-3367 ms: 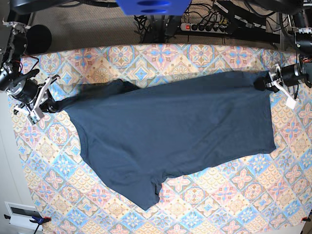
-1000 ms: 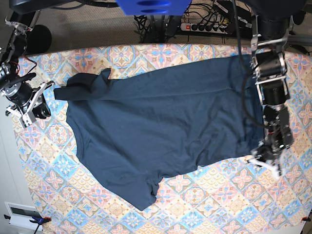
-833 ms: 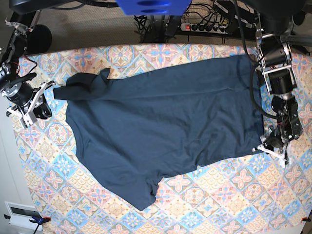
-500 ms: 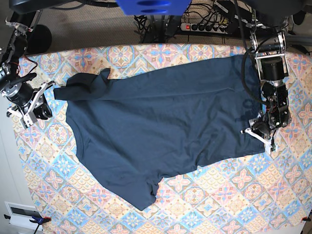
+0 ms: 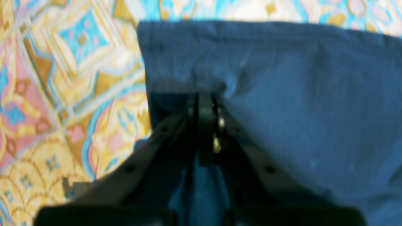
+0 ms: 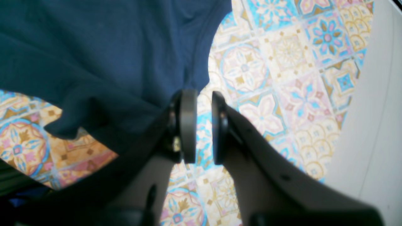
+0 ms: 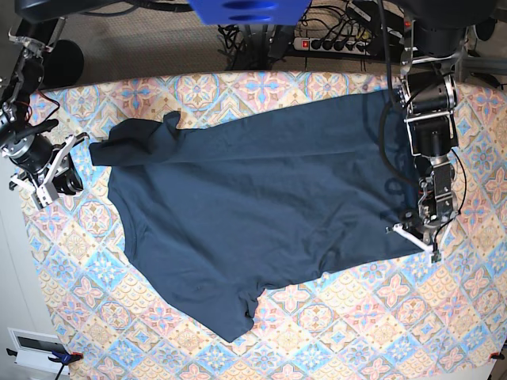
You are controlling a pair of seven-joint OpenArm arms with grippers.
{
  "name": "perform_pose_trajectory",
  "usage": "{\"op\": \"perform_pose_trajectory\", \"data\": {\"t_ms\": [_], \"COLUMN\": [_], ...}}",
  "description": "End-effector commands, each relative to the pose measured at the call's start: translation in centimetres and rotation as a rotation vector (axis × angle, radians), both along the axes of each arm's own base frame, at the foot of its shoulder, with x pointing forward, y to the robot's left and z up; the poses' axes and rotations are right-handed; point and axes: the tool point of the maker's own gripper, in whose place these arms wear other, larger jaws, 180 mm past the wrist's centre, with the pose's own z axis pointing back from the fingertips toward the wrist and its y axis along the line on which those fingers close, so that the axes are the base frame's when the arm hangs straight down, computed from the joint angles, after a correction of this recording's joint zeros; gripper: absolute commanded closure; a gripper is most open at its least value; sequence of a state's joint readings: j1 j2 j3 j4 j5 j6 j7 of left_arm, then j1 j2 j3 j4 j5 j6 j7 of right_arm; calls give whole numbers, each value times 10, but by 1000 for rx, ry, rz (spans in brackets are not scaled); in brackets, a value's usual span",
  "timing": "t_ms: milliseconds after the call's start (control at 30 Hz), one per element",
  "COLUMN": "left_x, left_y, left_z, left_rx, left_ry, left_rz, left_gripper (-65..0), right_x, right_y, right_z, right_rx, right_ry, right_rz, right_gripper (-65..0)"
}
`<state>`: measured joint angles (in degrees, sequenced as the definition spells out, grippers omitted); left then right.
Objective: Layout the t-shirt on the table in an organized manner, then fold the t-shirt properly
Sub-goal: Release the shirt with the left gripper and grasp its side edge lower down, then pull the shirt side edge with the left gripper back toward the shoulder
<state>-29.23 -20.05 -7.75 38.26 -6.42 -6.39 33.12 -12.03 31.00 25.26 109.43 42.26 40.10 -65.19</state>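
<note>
One t-shirt [image 7: 253, 214] spread on table [image 7: 380, 317]; left gripper [image 7: 415, 235] clamped on hem corner at 3 o'clock; right gripper [image 7: 49, 176] at 9 o'clock, jaws slightly apart, empty

I see the shirt [image 7: 261, 214] spread across the counter [image 7: 356, 324], my left gripper [image 7: 413, 234] at its right-hand near corner in base view, my right gripper [image 7: 47, 178] on the counter's far left, just beside the shirt

plain dark navy t-shirt [image 7: 253, 206], blue, pink and cream floral-tile table [image 7: 372, 332]
</note>
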Motion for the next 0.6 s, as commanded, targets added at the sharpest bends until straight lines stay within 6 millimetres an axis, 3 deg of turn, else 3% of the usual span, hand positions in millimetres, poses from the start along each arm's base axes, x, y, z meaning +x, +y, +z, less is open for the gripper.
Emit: {"op": "perform_pose_trajectory", "data": {"t_ms": [0, 200, 367, 500, 567], "left_x": [11, 48, 79, 88, 90], "left_y": [-6, 11, 29, 37, 44], "left_z": [7, 37, 79, 98, 108], "left_rx": [-15, 31, 106, 165, 195], "left_ry": [-13, -128, -247, -319, -346], "left_rz": [-13, 50, 105, 121, 153], "left_gripper": [0, 0, 0, -2, -53], "right_x": [7, 6, 4, 5, 5], "right_y": [-3, -3, -18, -12, -6], "right_z": [15, 16, 23, 27, 30], "right_rx": [-10, -11, -21, 20, 57], "right_ry": [-48, -49, -69, -84, -95], "right_rz": [8, 6, -39, -26, -11], "right_gripper": [-83, -83, -83, -83, -83]}}
